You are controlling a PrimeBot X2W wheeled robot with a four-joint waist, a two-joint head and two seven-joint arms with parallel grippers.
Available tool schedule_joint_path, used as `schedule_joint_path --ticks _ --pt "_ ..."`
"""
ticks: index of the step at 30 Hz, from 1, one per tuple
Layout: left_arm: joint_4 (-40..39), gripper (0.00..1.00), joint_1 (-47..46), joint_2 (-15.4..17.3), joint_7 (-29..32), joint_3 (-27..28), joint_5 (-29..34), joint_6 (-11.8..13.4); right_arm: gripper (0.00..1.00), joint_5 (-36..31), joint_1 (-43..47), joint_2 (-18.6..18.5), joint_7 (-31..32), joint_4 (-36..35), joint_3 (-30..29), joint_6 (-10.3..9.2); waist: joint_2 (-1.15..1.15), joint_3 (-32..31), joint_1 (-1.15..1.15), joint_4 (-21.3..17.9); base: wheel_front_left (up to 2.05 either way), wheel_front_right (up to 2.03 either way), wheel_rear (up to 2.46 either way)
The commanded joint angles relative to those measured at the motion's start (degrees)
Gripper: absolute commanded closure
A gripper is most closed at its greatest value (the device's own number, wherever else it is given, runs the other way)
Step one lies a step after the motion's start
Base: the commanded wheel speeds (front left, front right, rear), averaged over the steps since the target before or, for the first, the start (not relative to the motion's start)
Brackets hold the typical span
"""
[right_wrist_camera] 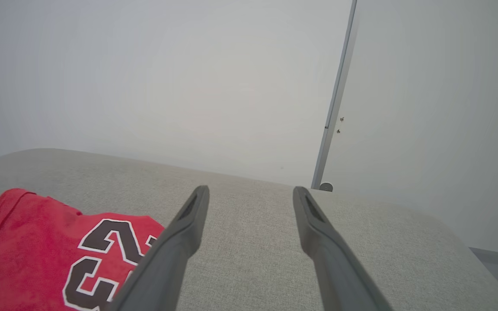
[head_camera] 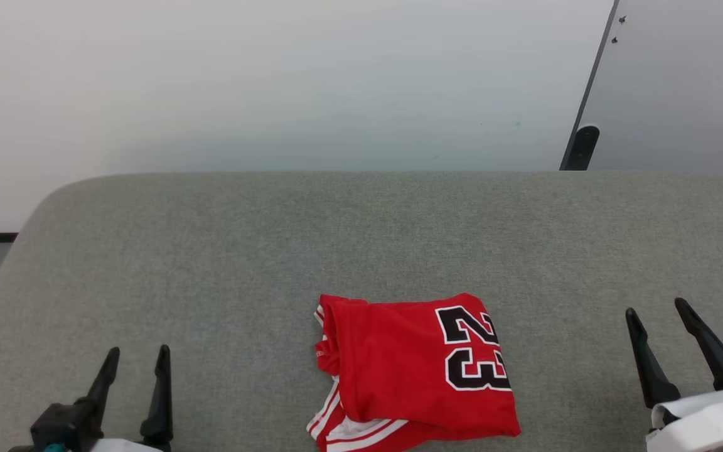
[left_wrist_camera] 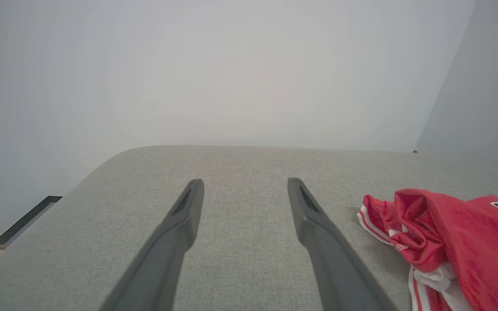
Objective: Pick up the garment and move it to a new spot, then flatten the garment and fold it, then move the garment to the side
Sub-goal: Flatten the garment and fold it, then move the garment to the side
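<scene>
The Bulls jersey lies in a loose red packet at the middle of the near edge of the grey upholstered top. The black "23" faces up on its right half, and the collar and striped trim are bunched on its left. Its lower hem runs out of the head view, so I cannot tell whether any of it hangs over that near edge.

The left gripper hovers near the near-left corner with its fingers spread and nothing between them. The right gripper is the same on the near-right side. Both are well apart from the jersey.

The main worry, I'd say, is the layers. A pinch that catches only the top sheet would let the packet fall open as it lifts, and the thin, slick cloth could slide out of the long fingers. The bunched left side is lumpy, so a grasp there may drag the rest crooked. If part of it does overhang, a nudge toward the robot could pull the whole jersey off.

There is plenty of room. Bare upholstery stretches left, right and back to the far edge, where a pale wall stands close behind. The far-left corner is rounded, so cloth laid there would have less support.
</scene>
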Motion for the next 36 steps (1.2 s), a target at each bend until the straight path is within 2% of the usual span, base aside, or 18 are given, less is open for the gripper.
schedule_joint_path --ticks 1,17,28,34,36 --pt "0.1 0.00 0.6 0.0 -0.3 -0.1 0.4 -0.2 0.00 -0.9 1.3 0.6 -0.2 -1.0 -1.2 -0.05 0.00 -0.1 0.00 -0.1 0.00 0.00 0.00" --pt "0.2 0.00 0.3 0.1 -0.2 -1.9 -0.7 -0.2 0.00 -3.1 3.8 2.1 -0.2 -3.1 -3.9 -0.05 0.00 -0.1 0.00 0.0 0.00 0.00 0.00" --pt "2.0 0.00 -2.3 0.8 -0.2 1.2 -0.3 -0.2 0.00 -3.9 1.8 3.3 -0.2 -1.9 1.1 -0.05 0.00 -0.5 0.00 6.3 0.00 0.00 0.00" --pt "2.2 0.00 -3.1 -0.7 -0.2 3.7 1.7 0.0 0.00 -2.0 -0.3 4.0 0.0 2.0 5.1 -0.05 0.00 -0.9 0.00 10.4 0.00 0.00 0.00" --pt "2.4 0.00 -3.3 -1.0 -0.2 3.8 1.9 -0.1 0.00 -0.1 -1.6 4.0 2.4 4.2 5.8 -0.05 0.00 -1.0 0.00 11.4 0.00 0.00 0.00"
